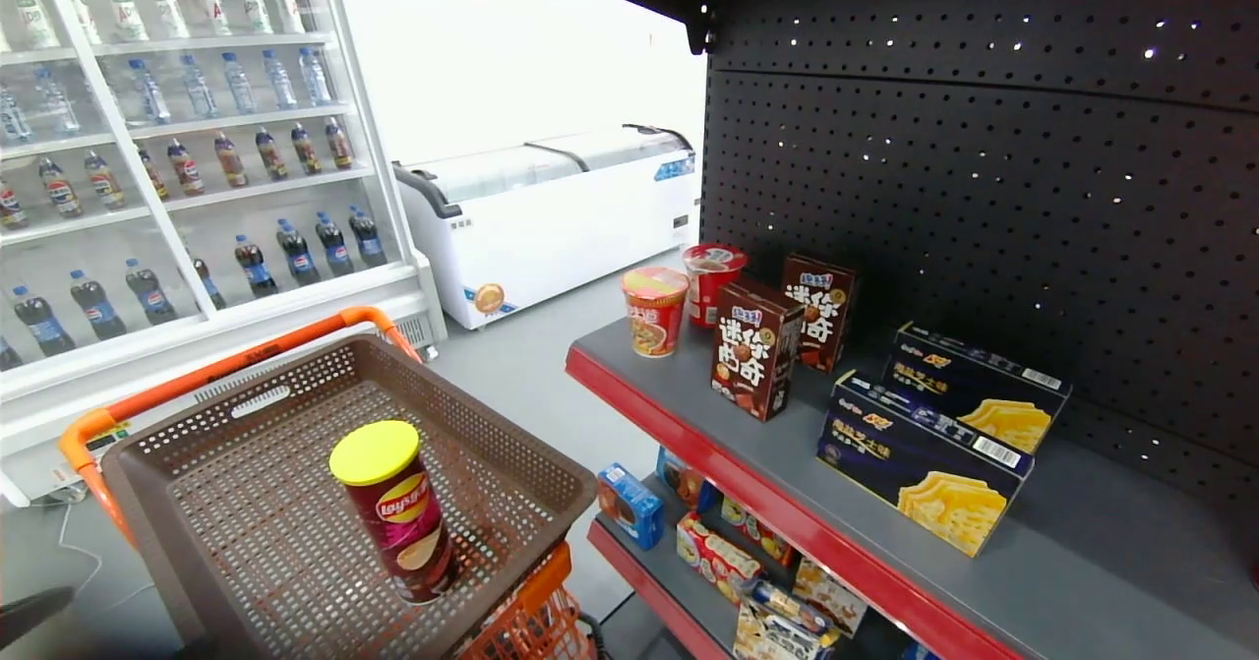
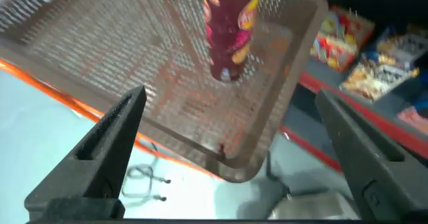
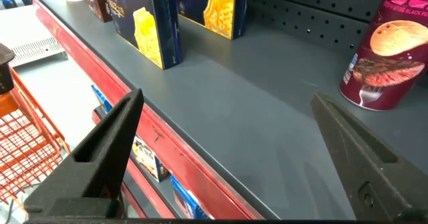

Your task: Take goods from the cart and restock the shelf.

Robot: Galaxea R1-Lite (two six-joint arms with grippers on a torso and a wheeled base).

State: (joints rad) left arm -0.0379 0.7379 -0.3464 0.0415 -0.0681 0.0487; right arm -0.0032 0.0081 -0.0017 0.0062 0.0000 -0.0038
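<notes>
We see the can [image 1: 398,512] with the yellow lid standing upright on the floor of the brown basket [image 1: 492,424], which sits on top of the orange cart [image 1: 531,630]. It stands apart from the basket walls and nothing else lies in there with it.

Our left hand [image 2: 229,93] hangs above a corner of the basket. Its fingers are spread wide and it holds nothing. The can stands farther in, well clear of the fingers.

Our right hand [image 3: 227,97] hangs over the grey deck of the shelf [image 3: 254,110]. It is wide open too, and empty. A second can [image 3: 384,50] stands upright on the deck close to the pegboard back, apart from the hand.

Along the deck stand two blue boxes [image 1: 925,463], one behind the other. Beyond them are two brown boxes [image 1: 755,350] and then two noodle cups [image 1: 654,311] at the far end. The deck between the blue boxes and the second can is bare. Mixed snack packs [image 1: 718,552] lie on the lower shelf under the red edge.

A drinks cooler [image 1: 197,149] and a white freezer [image 1: 551,217] stand in the room behind.
</notes>
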